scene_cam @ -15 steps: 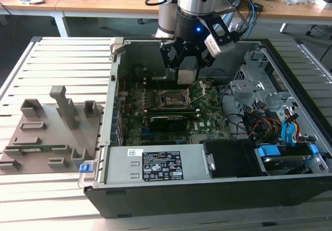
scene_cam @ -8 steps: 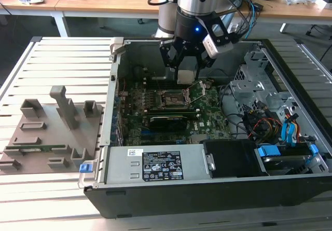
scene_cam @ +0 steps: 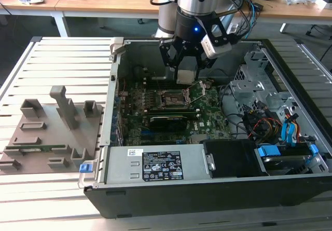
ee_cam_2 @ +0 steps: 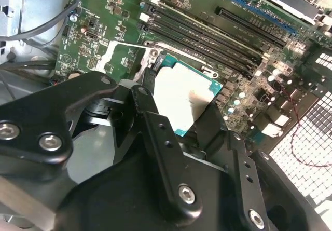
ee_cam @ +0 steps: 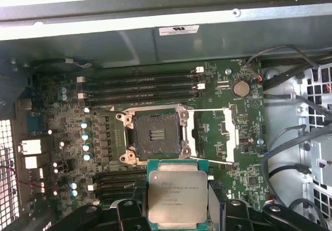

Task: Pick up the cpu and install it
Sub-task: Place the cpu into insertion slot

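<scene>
The cpu (ee_cam: 177, 194), a flat square chip with a silvery-beige top and green rim, is held between my gripper's (ee_cam: 177, 213) black fingers (ee_cam: 129, 210). In the second wrist view the cpu (ee_cam_2: 181, 93) shows pale between the two fingers (ee_cam_2: 155, 124). In the exterior view my gripper (scene_cam: 185, 71) hangs inside the open computer case (scene_cam: 218, 189), a little above the motherboard. The dark square socket (ee_cam: 155, 135) lies bare with its metal frame (ee_cam: 228, 132) swung open beside it. The held cpu sits just short of the socket, apart from it. The socket (scene_cam: 171, 100) also shows below the gripper.
Memory slots (ee_cam: 140, 85) run beside the socket, and a dark expansion card (scene_cam: 168, 122) lies across the board. Loose cables (ee_cam: 290, 148) and a drive cage (scene_cam: 259, 85) crowd the exterior view's right. A grey fixture plate (scene_cam: 46, 132) with upright blocks stands outside the case.
</scene>
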